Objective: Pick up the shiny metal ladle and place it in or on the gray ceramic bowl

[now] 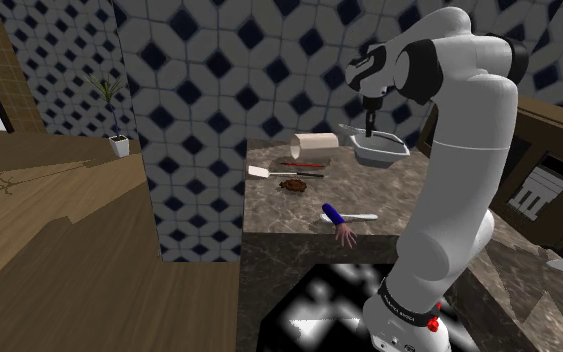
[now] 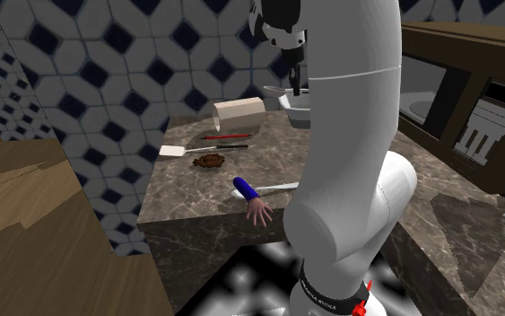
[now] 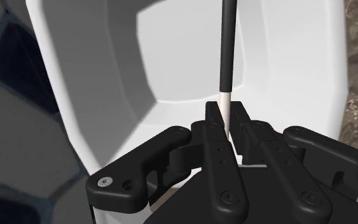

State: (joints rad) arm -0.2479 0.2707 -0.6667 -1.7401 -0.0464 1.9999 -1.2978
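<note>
Gripper is pinched shut on the ladle, clasping the pale end of its thin handle. The dark shaft runs straight away from the fingers and across the top of the bowl. The bowl renders more white than gray, for what it's worth.

Progress-wise I'd call the pick-up done and the carry pretty much done too. In the shoulder view the hand hangs right above the bowl, with the ladle held crosswise over it, the scoop end sticking out past the left rim. So the scoop end isn't touching the bowl's floor.

What's left, as I read it, is maybe a bit more lowering, then opening the fingers and backing off so the ladle rests in the bowl.

Other clutter on the counter: a beige roll just beside the bowl, and a blue-sleeved toy-like hand well apart from it.
</note>
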